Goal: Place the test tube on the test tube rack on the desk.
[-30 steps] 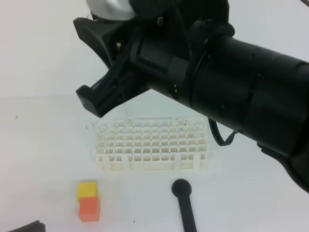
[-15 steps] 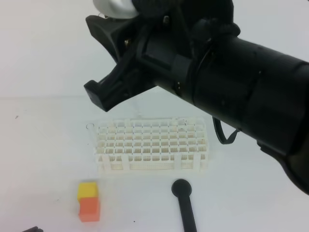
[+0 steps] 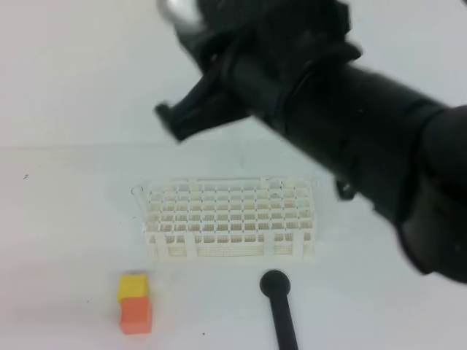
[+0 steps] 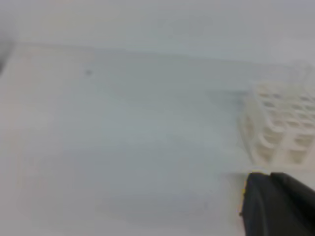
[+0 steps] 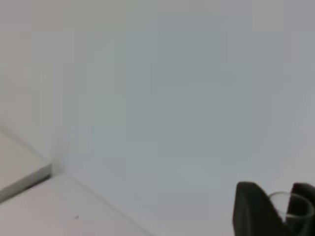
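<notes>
The white lattice test tube rack [image 3: 230, 219] stands on the white desk [image 3: 66, 240]; the left wrist view catches its corner [image 4: 283, 128]. My right gripper [image 3: 179, 69] hangs blurred, high above the rack's back left. In the right wrist view its fingers [image 5: 251, 211] are shut on the clear test tube [image 5: 295, 209], whose round rim shows between them. The tube itself is too blurred to make out in the exterior view. Low beside the rack, my left gripper [image 4: 269, 179] shows as a shut dark tip holding nothing; it is outside the exterior view.
A yellow-and-orange block [image 3: 135, 302] sits in front of the rack at the left. A black rod with a round head [image 3: 277, 306] lies in front of the rack, right of the block. The thick black right arm [image 3: 365, 138] fills the upper right.
The right gripper has swung to the right and away from the camera with the tube. The left gripper's dark tip has slipped out of the exterior view's bottom left corner.
</notes>
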